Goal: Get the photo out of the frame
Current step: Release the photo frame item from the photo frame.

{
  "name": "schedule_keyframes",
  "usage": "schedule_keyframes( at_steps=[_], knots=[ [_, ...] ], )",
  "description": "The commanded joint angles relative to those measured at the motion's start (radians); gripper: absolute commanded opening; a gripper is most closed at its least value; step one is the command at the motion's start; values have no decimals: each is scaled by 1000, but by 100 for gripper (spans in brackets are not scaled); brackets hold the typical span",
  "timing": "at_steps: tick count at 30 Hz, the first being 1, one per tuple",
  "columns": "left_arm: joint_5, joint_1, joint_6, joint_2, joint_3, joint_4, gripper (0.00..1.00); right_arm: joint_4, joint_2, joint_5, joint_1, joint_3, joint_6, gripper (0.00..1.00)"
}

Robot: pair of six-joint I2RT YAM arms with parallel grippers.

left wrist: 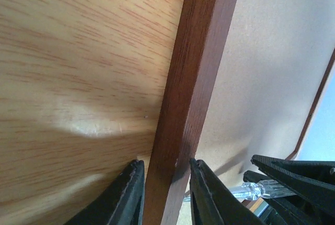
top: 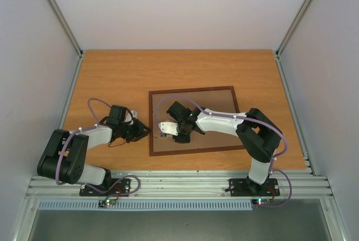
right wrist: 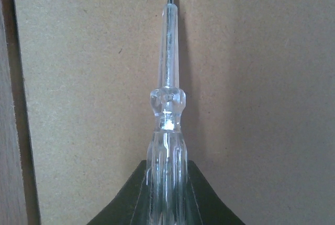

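From above, the frame (top: 224,100) lies flat on the worktop (top: 112,73), a little right of the middle, with its plain brown back facing up. The photo cannot be seen from this side. The left fingers (top: 143,130) reach the frame's left edge. The right fingers (top: 164,128) hang over the back board, just inside that same edge.

In the left wrist view, the frame's reddish-brown rail (left wrist: 193,78) runs up between the left fingers (left wrist: 123,199). One finger sits on each side of the rail, drawn in narrow against the wood. The worktop (left wrist: 78,52) is to the left of the rail and the back board (left wrist: 261,68) to the right. At the lower right are the clear handle of a screwdriver (left wrist: 251,188) and the dark right fingers (left wrist: 298,175).

In the right wrist view, the right fingers (right wrist: 204,199) are closed on the screwdriver (right wrist: 167,125) by its clear handle. Its metal shaft points away over the back board (right wrist: 261,78). The frame's rail (right wrist: 6,131) runs along the left edge of the view.
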Motion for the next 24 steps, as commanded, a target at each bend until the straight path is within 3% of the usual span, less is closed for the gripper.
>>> schedule_keyframes(
  at_steps=[1, 24],
  knots=[
    [-4, 1, 14, 27, -7, 21, 26, -64, 21, -34, -21, 52, -4, 1],
    [-5, -34, 0, 50, -13, 64, 16, -171, 98, -98, 2, 225, 22, 1]
  ],
)
